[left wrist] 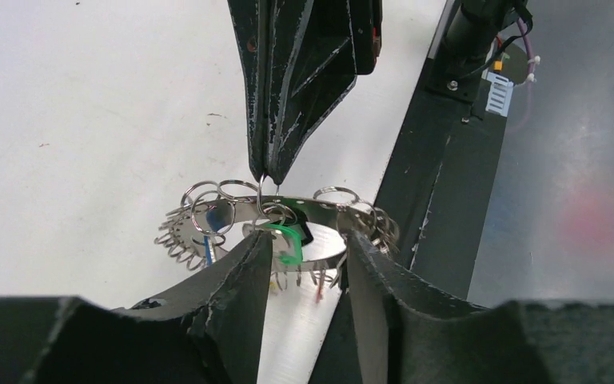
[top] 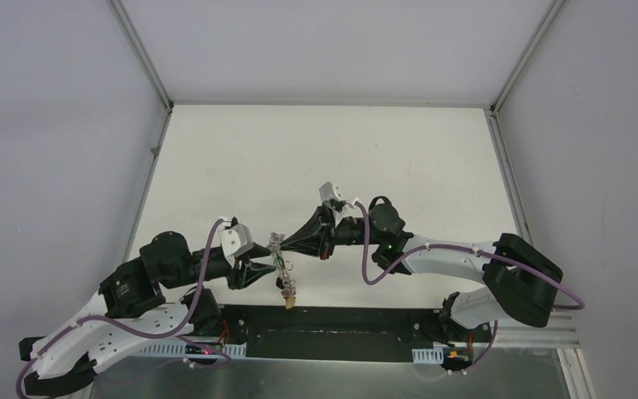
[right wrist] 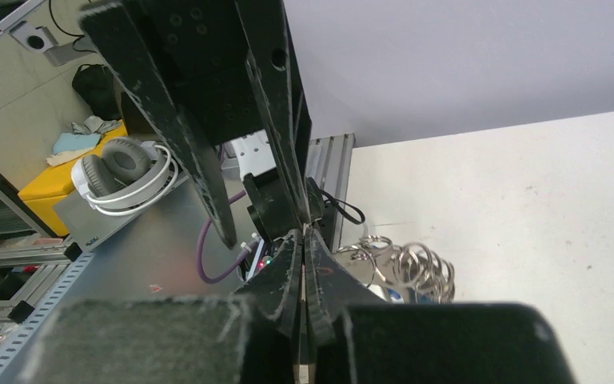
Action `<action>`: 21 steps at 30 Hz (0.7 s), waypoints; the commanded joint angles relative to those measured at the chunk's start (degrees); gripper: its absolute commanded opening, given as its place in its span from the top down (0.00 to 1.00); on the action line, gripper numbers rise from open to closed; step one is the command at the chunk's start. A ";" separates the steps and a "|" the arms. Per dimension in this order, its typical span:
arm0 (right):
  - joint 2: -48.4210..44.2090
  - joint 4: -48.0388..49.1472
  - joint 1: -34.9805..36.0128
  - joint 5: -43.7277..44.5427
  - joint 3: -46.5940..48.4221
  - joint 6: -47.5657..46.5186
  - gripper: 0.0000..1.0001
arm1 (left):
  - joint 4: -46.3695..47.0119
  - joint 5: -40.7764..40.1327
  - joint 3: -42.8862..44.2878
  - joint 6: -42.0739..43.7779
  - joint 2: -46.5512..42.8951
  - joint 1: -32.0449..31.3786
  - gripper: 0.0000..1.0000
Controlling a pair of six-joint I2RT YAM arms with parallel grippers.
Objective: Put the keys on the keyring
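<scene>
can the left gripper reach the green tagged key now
Probably yes: the green-tagged key hangs on the keyring right before the open left gripper; the right gripper pinches the ring from the right, clear of that path.

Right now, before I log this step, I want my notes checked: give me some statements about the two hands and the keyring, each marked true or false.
1. The right hand is shut, its tips pinched on the large silvery metal keyring. True.
2. The left hand has its fingers pressed tight together. False: they stand apart, with the keyring showing through the gap.
3. A bright green plastic tag shows at the keyring. True.
4. The keyring sits at the far edge of the white table, away from both arms. False: it is between the two hands, close to the near edge.
</scene>
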 commanded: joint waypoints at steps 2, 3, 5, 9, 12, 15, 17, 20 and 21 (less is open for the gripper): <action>-4.04 5.22 -1.66 1.96 -0.99 -0.46 1.00 | 2.18 -2.02 1.64 -0.06 -1.07 -0.30 0.54; -4.43 4.95 -2.04 2.06 -1.41 -0.59 1.00 | 2.08 -2.07 1.96 -0.31 -0.88 -0.32 0.52; -5.44 3.92 -2.81 2.22 -2.16 -0.80 1.00 | 2.14 -2.19 2.53 -0.86 0.15 -0.30 0.50; -8.01 0.27 -5.68 2.88 -4.39 -1.14 1.00 | 2.99 -3.08 2.86 -5.65 3.49 -0.30 0.44; -10.61 -5.73 -9.16 2.83 -5.96 -1.35 1.00 | 3.97 -3.58 2.88 -9.78 7.22 -0.35 0.37; -13.53 -10.68 -13.99 2.64 -8.66 -1.57 1.00 | 4.72 -6.91 2.92 -15.90 10.85 -0.28 0.03; -15.44 -12.68 -17.25 2.16 -10.52 -1.32 1.00 | 5.63 -8.06 2.88 -19.19 13.40 -0.34 0.01; -17.73 -16.50 -22.37 0.92 -12.57 -1.37 1.00 | 7.43 -7.89 2.81 -21.63 17.80 -0.30 0.01; -18.16 -17.60 -24.05 0.36 -13.13 -1.46 1.00 | 8.23 -7.92 2.87 -22.25 19.21 -0.28 0.01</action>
